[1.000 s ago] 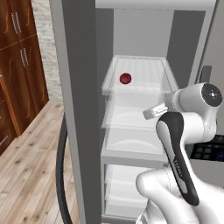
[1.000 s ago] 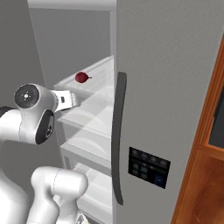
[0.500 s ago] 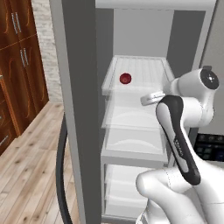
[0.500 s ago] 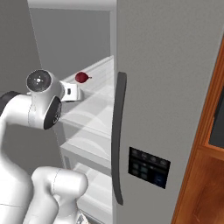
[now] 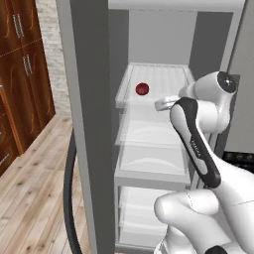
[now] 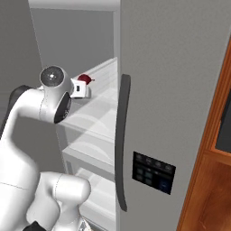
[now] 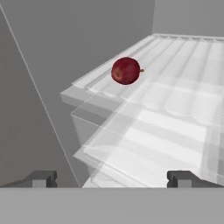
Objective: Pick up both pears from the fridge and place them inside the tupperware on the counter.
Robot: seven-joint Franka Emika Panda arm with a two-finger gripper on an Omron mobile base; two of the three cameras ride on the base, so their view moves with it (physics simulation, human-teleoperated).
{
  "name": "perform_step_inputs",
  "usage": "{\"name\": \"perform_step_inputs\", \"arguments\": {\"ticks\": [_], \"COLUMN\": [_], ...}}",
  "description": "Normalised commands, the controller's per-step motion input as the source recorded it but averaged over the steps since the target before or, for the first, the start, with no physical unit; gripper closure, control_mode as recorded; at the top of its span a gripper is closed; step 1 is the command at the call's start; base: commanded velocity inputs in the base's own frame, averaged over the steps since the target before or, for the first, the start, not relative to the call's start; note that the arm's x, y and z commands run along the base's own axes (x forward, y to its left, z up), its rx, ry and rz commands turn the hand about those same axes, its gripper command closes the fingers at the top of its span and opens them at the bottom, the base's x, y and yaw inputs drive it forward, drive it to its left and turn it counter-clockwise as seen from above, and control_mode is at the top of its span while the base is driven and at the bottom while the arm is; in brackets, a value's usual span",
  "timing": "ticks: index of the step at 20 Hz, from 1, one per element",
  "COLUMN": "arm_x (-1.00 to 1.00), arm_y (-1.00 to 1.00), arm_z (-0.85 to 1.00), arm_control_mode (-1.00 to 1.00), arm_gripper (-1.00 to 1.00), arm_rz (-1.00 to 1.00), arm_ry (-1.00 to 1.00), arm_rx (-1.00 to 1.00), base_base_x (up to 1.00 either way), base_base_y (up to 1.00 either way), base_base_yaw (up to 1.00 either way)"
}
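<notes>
Fingers (image 7: 43,178) stand wide apart at the lower edge of the hand view, released, holding and touching nothing. Above them, upper centre, a dark red round pear (image 7: 126,70) rests on the white shelf (image 7: 175,118) of the fridge (image 5: 89,124), its short stem pointing right. No other pears can be made out.
</notes>
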Motion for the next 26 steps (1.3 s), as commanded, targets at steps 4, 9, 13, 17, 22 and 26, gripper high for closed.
{"name": "perform_step_inputs", "arguments": {"ticks": [4,9,13,17,22,26], "arm_x": [0.50,0.54,0.49,0.39,0.31,0.28], "arm_y": [0.09,0.06,0.03,0.04,0.13,0.11], "arm_z": [0.00,0.00,0.00,0.00,-0.04,-0.05], "arm_control_mode": [-1.00,-1.00,-1.00,-1.00,-1.00,-1.00], "arm_gripper": [-1.00,-1.00,-1.00,-1.00,-1.00,-1.00], "arm_rz": [0.00,0.00,0.00,0.00,0.00,0.00], "arm_ry": [0.01,0.01,0.00,0.00,0.00,0.00], "arm_rx": [0.00,0.00,0.00,0.00,0.00,0.00], "base_base_x": [0.00,0.00,0.00,0.00,0.00,0.00], "base_base_y": [0.00,0.00,0.00,0.00,0.00,0.00], "base_base_yaw": [0.00,0.00,0.00,0.00,0.00,0.00]}}
